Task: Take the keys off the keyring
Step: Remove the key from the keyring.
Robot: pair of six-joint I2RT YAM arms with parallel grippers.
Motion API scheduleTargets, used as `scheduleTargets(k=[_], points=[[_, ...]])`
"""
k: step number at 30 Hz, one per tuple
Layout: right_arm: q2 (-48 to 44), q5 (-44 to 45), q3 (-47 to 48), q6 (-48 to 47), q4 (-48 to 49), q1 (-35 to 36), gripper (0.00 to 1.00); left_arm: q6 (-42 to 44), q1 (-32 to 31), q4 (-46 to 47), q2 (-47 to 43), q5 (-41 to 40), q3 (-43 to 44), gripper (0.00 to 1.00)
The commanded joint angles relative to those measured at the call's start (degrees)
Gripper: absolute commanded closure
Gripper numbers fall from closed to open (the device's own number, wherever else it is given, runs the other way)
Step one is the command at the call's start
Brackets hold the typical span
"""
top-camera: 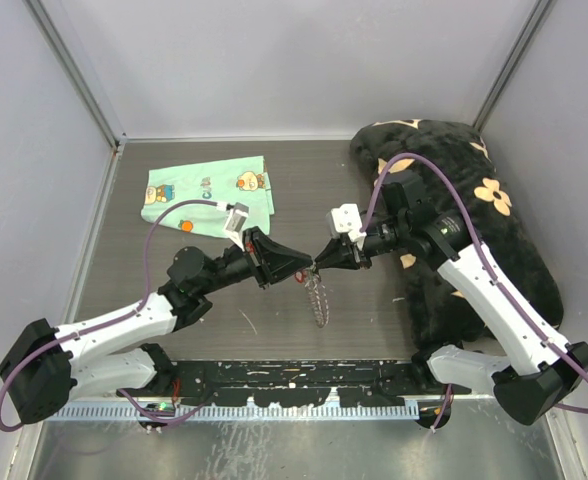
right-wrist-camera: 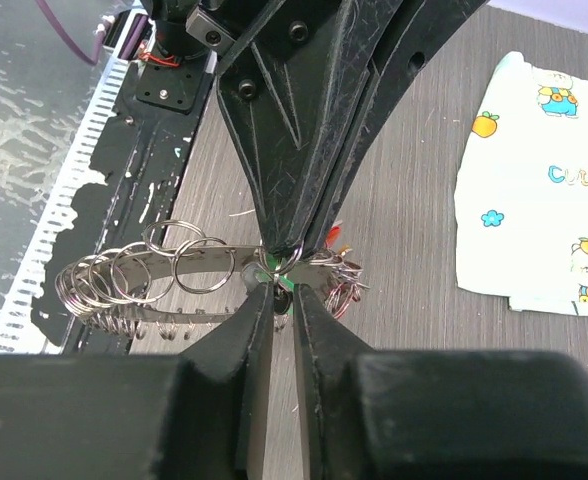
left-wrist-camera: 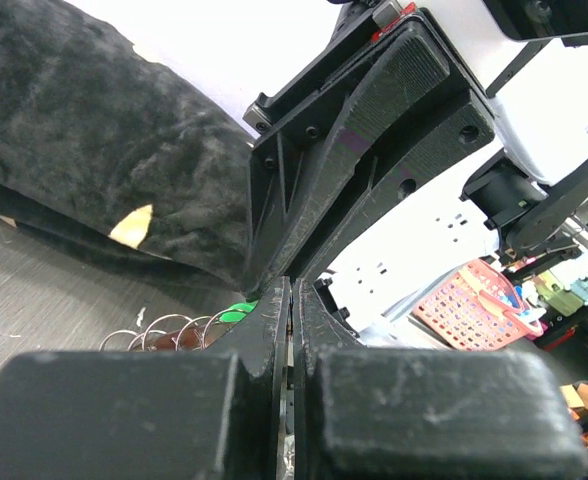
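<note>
Right of the mint-green cartoon-print cloth (top-camera: 209,192) and nearer the arm bases, we find the keyring (top-camera: 320,298) hanging from the left gripper, its rim fringed with small split rings. Keys (right-wrist-camera: 285,283) with green and red heads bunch at the clamped spot. Left gripper (top-camera: 306,269) and right gripper (top-camera: 320,263) meet there tip to tip, the left closed on the rim, the right closing at a green-headed key. Farther right of the cloth lies a black flower-print blanket (top-camera: 454,160).
</note>
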Motion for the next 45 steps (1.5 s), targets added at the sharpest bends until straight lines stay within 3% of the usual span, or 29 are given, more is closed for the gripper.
scheduleTargets(k=[1, 9, 20, 30, 36, 45], points=[[-2.0, 0.19, 0.15, -0.64, 2.03, 0.33, 0.83, -1.54, -0.3, 6.77, -0.31, -1.67, 0.96, 1.0], [-2.51, 1.04, 0.22, -2.63, 1.02, 0.5, 0.94, -3.49, -0.61, 6.66, 0.25, -6.23, 0.81, 1.0], [-3.56, 6.62, -2.16, 0.12, 5.0, 1.51, 0.95, -3.93, -3.7, 10.89, 2.52, -15.04, -0.7, 1.0], [-4.14, 5.28, -4.31, 1.23, 6.35, 2.0, 0.94, -3.4, -4.12, 13.2, 3.17, -15.96, -1.77, 1.0], [-5.21, 1.54, -5.08, 0.97, 4.75, 1.57, 0.8, -2.2, -4.13, 15.04, 3.82, -15.19, -3.08, 1.0], [-9.27, -5.97, -7.55, 5.73, 5.52, -6.31, 0.64, 1.26, -4.09, 16.71, 3.15, -8.75, -4.37, 1.0]])
